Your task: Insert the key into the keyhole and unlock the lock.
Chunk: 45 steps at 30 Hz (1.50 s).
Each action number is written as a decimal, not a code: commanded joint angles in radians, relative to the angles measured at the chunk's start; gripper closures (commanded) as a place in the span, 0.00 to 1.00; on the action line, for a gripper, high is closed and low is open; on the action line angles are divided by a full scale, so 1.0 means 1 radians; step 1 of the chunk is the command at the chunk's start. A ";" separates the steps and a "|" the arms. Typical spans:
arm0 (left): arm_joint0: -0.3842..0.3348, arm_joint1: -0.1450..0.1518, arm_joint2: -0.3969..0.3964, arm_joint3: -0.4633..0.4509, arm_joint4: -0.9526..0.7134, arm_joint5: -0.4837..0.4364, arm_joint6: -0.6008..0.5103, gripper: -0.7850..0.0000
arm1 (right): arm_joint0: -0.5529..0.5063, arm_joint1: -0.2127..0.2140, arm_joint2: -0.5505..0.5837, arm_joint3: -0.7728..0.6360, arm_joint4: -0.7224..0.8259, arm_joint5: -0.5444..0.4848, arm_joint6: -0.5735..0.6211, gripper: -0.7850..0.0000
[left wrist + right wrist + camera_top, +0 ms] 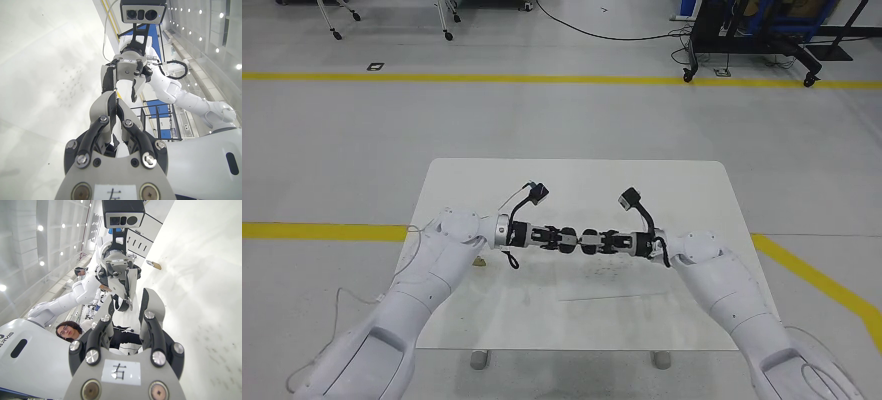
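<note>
Silver key in left gripper, seemingly just before right gripper

left gripper: close in front of me, pads pressed together on a thin sliver.
key: edge-on, poking just past those fingertips.
right gripper: facing mine, just beyond the key, jaws apart.
table: white, and I see dark specks.
</note>
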<state>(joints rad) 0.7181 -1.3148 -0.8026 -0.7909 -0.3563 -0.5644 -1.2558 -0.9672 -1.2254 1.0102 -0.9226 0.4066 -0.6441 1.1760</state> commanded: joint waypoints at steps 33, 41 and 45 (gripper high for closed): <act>-0.025 0.012 0.031 0.035 0.038 -0.059 0.079 0.00 | -0.012 0.043 -0.038 0.005 0.032 -0.038 -0.038 1.00; -0.025 0.012 0.031 0.035 0.038 -0.059 0.079 0.00 | -0.030 0.061 0.003 0.004 0.034 -0.093 -0.093 1.00; -0.025 0.012 0.031 0.035 0.038 -0.059 0.079 0.00 | -0.030 0.061 0.003 0.004 0.034 -0.093 -0.093 1.00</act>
<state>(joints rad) 0.6933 -1.3024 -0.7712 -0.7554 -0.3183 -0.6231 -1.1770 -0.9974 -1.1644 1.0129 -0.9181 0.4404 -0.7373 1.0828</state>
